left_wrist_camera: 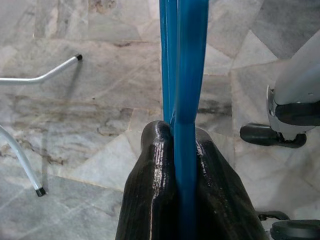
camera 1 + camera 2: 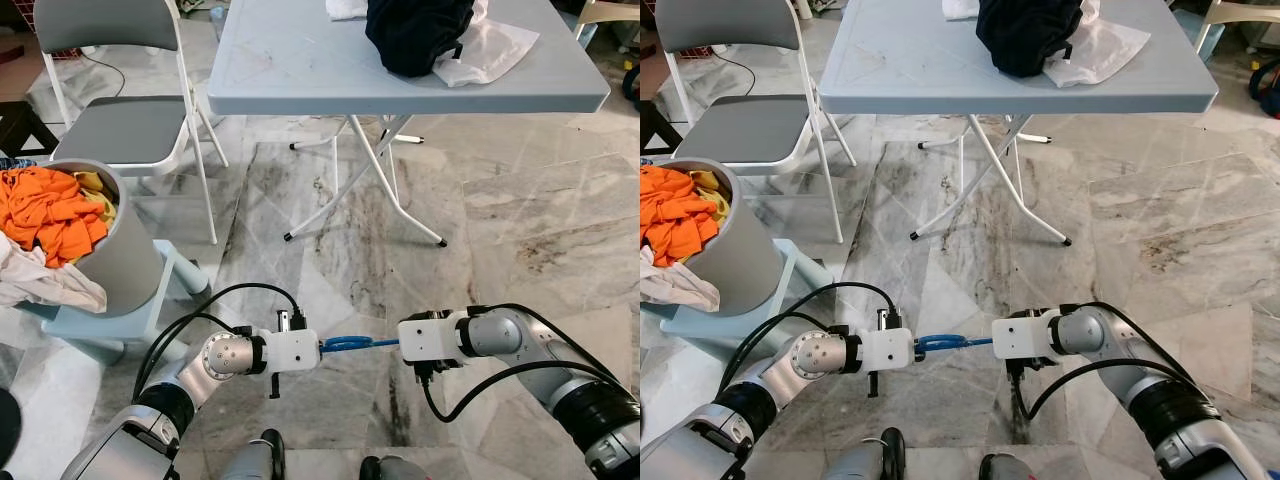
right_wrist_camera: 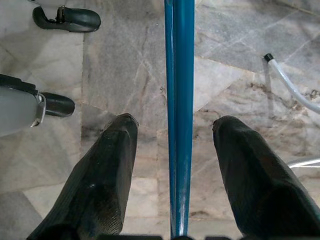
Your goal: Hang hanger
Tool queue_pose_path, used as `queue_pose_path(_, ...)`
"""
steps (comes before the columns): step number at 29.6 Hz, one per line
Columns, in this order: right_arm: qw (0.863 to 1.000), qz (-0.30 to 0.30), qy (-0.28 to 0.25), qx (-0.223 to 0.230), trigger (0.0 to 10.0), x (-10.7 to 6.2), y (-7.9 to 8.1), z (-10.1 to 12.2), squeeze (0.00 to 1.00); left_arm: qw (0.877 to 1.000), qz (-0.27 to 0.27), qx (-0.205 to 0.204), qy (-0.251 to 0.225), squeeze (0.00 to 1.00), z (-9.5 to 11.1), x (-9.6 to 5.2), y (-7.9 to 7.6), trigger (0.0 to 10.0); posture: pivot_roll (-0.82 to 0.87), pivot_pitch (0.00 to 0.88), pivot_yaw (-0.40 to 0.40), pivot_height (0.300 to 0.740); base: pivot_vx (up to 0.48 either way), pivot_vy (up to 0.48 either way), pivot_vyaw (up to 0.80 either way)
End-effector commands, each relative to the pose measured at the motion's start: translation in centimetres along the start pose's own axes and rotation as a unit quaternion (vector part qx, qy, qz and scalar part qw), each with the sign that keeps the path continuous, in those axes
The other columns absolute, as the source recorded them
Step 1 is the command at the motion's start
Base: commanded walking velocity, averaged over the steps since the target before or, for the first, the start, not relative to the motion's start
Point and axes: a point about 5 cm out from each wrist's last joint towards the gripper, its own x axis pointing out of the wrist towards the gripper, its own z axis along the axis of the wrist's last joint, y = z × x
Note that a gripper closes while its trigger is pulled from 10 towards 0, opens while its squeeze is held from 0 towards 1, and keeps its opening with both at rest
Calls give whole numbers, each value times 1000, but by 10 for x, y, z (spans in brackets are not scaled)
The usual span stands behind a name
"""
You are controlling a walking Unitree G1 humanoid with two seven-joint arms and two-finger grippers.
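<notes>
A blue plastic hanger (image 2: 358,344) hangs level between my two arms, low over the marble floor. My left gripper (image 1: 186,135) is shut on one end of the hanger (image 1: 187,75); both black fingers (image 1: 150,190) press against the blue bar. My right gripper (image 3: 175,122) is open around the other end; the hanger (image 3: 179,100) runs down the gap between its fingers (image 3: 107,170) without touching either. In the head views the fingers are hidden behind the white wrist housings (image 2: 295,352).
A grey folding table (image 2: 300,60) with dark and white clothes (image 2: 415,35) stands ahead. A grey folding chair (image 2: 130,130) is at the left. A grey bucket (image 2: 120,260) of orange laundry sits on a low stool at my left.
</notes>
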Motion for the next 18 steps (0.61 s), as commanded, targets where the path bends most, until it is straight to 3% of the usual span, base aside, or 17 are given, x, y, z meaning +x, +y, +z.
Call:
queue_pose_path(1,1000,15,2,-2,0,3,6,1,0,1000,-7,5,12,0,-2,1,-2,10000,21,246,31,740,0,0,0)
queue_pose_path(9,999,-13,18,30,0,9,4,2,0,1000,-4,5,22,0,-4,3,-4,10000,20,245,29,740,0,0,0)
queue_pose_path(18,999,-14,13,48,0,19,14,11,0,1000,-4,3,31,0,-4,6,-5,10000,13,247,28,740,0,0,0)
